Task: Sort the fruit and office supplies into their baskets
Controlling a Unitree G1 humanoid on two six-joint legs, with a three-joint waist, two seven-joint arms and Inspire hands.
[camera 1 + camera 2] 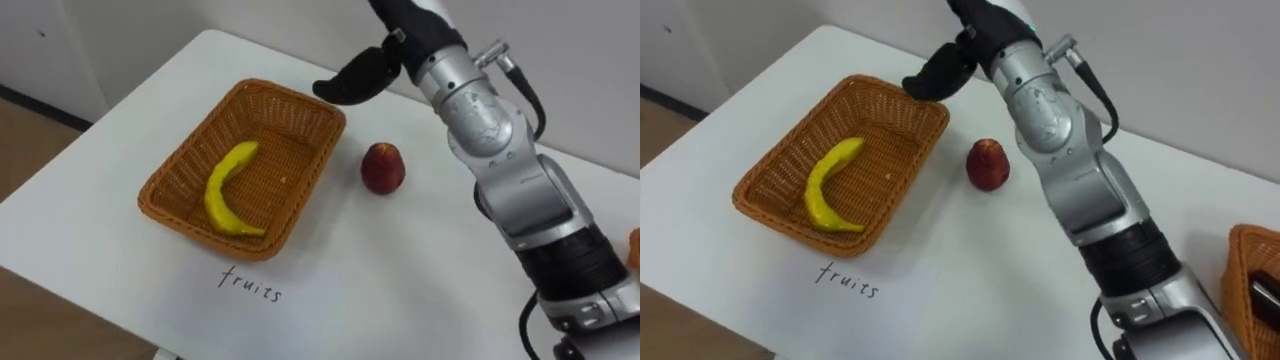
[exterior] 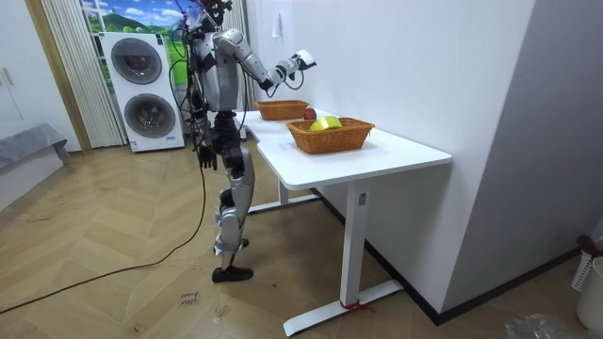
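A wicker fruit basket (image 1: 175, 190) stands on the white table (image 1: 400, 290), above a handwritten label (image 1: 250, 283). A yellow banana (image 1: 227, 190) lies inside it. A red apple (image 1: 383, 167) sits on the table just right of the basket. My right hand (image 1: 356, 76) hovers above the basket's far right corner, a little behind the apple. Its fingers are relaxed, point left and hold nothing. In the room view my left hand (image 2: 206, 155) hangs at my side. A second wicker basket (image 1: 1252, 262) with a dark item in it stands at the table's right edge.
The table stands against a white wall (image 1: 580, 60), with its left and near edges close to the fruit basket. In the room view I stand at the table's long side, with two stacked washing machines (image 2: 143, 89) behind me and wooden floor around.
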